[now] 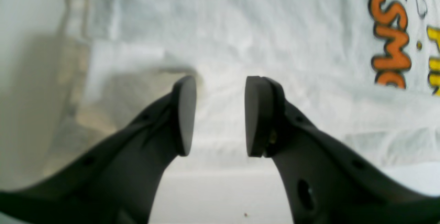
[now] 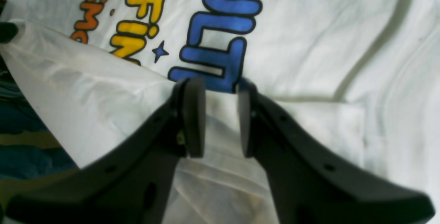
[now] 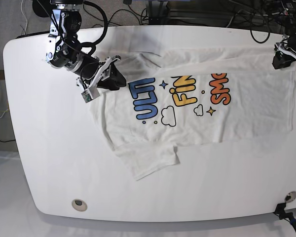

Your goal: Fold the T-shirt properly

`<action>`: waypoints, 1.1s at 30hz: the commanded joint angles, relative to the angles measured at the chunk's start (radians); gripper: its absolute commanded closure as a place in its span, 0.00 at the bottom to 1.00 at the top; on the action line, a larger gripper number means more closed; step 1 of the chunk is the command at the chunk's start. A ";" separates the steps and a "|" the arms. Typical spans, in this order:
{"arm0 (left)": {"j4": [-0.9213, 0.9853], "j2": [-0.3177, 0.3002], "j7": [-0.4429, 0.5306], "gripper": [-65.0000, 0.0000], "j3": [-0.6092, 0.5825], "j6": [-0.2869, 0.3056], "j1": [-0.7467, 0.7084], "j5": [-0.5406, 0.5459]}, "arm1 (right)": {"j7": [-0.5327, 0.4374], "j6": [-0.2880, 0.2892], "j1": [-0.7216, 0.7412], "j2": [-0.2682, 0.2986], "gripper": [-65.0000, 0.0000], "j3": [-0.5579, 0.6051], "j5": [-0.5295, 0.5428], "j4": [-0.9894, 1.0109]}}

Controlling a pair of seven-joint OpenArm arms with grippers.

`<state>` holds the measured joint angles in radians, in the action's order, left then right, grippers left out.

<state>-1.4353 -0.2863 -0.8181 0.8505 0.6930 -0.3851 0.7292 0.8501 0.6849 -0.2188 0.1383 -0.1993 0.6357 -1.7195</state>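
You are looking at the T-shirt (image 3: 197,116) lying print-up across the middle of the white table (image 3: 49,163), its far edge already turned over. At upper left, the right gripper (image 2: 221,119) is hanging partly open over folded cloth, gripping nothing. At upper right, the left gripper (image 1: 220,115) is standing open and empty. The cloth is looking light, limp and wrinkle-prone; pinching hems or corners should be serving you best.

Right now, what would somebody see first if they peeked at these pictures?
A big white T-shirt spread print-up across the white table, its blue, yellow and orange cartoon lettering in the middle. The right end effector sits at the shirt's edge beside the blue letters, and the left end effector at the opposite end.
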 commanded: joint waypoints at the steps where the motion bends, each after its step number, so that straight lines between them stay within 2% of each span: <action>1: 0.025 -0.019 0.024 0.70 0.010 0.005 0.027 0.000 | -0.015 0.009 0.007 0.001 0.75 -0.003 0.028 -0.020; 6: 0.158 -0.040 0.030 0.76 -0.005 0.005 0.126 -0.062 | -0.004 -0.019 0.002 -0.016 0.74 -0.007 0.021 -0.023; 8: 0.233 -0.054 0.016 0.87 -0.015 0.005 0.192 -0.089 | 0.000 -0.040 0.008 -0.018 0.74 -0.011 0.019 -0.024; 9: 0.267 -0.057 0.008 0.96 -0.022 0.005 0.223 -0.099 | 0.006 -0.051 0.012 -0.020 0.74 -0.014 0.013 -0.024; 10: 0.193 -0.050 0.024 0.78 -0.001 0.005 0.180 -0.065 | 0.000 -0.025 0.004 -0.018 0.75 -0.017 0.013 -0.012; 20: 0.150 -0.049 0.042 0.80 0.163 0.005 0.139 -0.062 | -0.007 -0.026 0.001 -0.017 0.76 -0.020 0.021 -0.014; 33: 0.142 -0.049 0.044 0.79 0.166 0.005 0.130 -0.059 | -0.007 -0.026 0.006 -0.016 0.77 -0.053 0.022 -0.018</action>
<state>-1.2732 -0.3103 -0.7921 1.0119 0.6926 -0.2546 0.6510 0.8654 0.6521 -0.2222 0.1139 -0.2493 0.6331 -1.7149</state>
